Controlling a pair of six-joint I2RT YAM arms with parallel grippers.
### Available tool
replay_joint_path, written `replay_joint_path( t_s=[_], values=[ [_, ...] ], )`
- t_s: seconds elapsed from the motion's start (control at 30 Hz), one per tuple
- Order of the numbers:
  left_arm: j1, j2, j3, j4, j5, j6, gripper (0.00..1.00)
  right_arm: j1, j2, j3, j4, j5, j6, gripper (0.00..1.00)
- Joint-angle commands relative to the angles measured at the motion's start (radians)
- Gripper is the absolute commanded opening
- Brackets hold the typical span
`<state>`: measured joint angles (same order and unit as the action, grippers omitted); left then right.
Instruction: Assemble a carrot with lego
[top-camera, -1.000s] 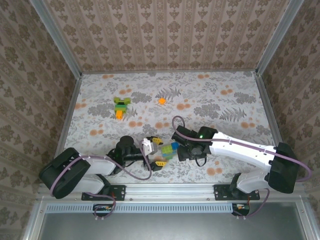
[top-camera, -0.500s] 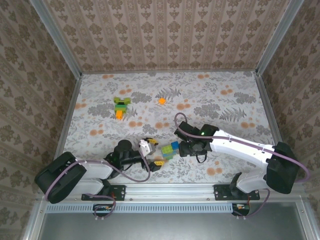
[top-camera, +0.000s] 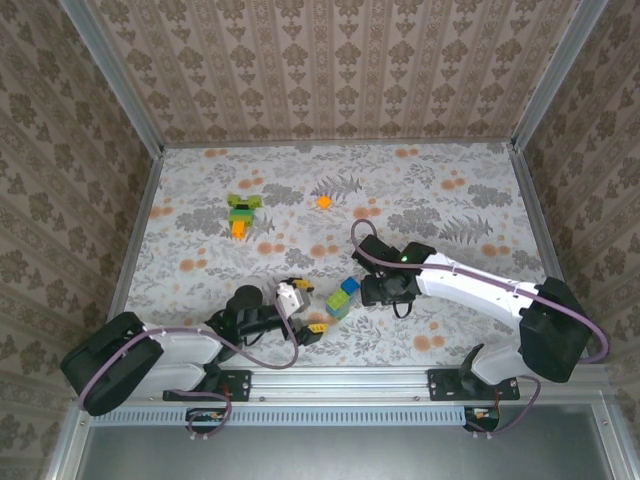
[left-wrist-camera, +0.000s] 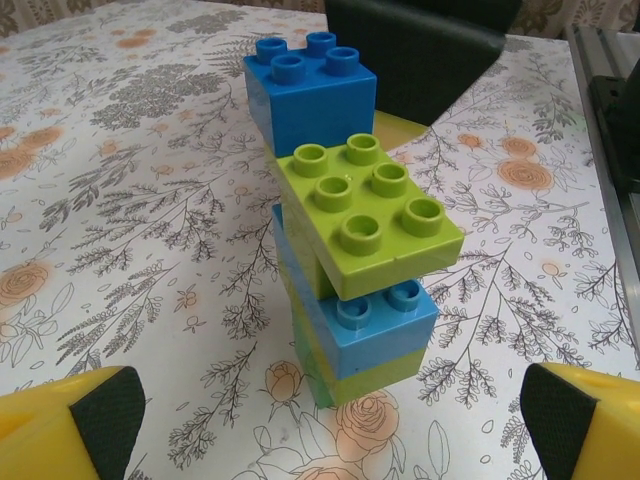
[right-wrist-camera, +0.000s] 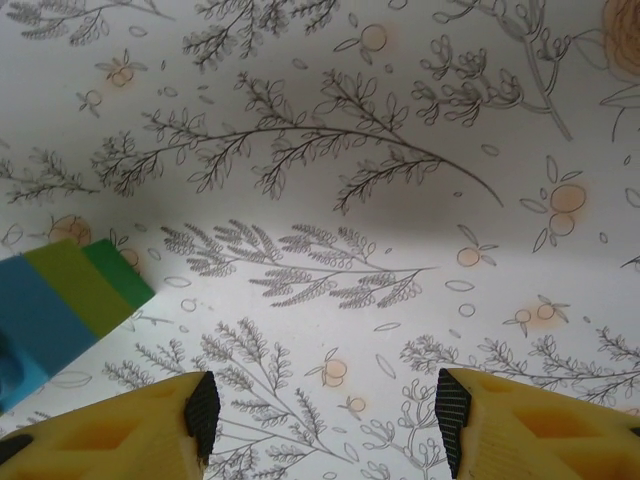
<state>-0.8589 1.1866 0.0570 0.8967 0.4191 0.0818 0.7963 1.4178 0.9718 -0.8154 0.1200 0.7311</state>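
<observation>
The carrot (top-camera: 240, 213), lime and dark green on top with an orange tip, lies at the far left of the table. A small orange lego brick (top-camera: 323, 201) sits to its right. A stack of blue and lime lego (top-camera: 342, 298) stands upright between my grippers. In the left wrist view the stack (left-wrist-camera: 370, 215) rises just ahead of my left gripper (left-wrist-camera: 330, 430), which is open wide and holds nothing. My left gripper (top-camera: 311, 305) is close on the stack's left. My right gripper (right-wrist-camera: 325, 410) is open and empty over bare cloth, with the stack (right-wrist-camera: 60, 300) off to its left. My right gripper (top-camera: 370, 291) is just right of the stack.
The floral tablecloth (top-camera: 450, 200) is bordered by a metal frame (top-camera: 140, 130) and patterned walls. The right arm (top-camera: 480, 290) reaches in from the near right.
My right gripper has moved a little toward the far side of the table. The left arm's rear part has swung left while its gripper stays by the stack.
</observation>
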Motion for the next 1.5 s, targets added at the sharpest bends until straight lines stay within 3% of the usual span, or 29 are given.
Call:
replay_joint_path(
  t_s=[0.0,1.47],
  values=[
    [-0.009,0.013,0.002,-0.021,-0.009,-0.008,1.00,-0.020,0.015,-0.004,0.016,-0.002,-0.033,0.62],
    [-0.012,0.064,0.015,-0.006,-0.017,0.007,1.00,-0.078,0.280,0.257,0.091,-0.077,-0.153,0.62]
  ],
)
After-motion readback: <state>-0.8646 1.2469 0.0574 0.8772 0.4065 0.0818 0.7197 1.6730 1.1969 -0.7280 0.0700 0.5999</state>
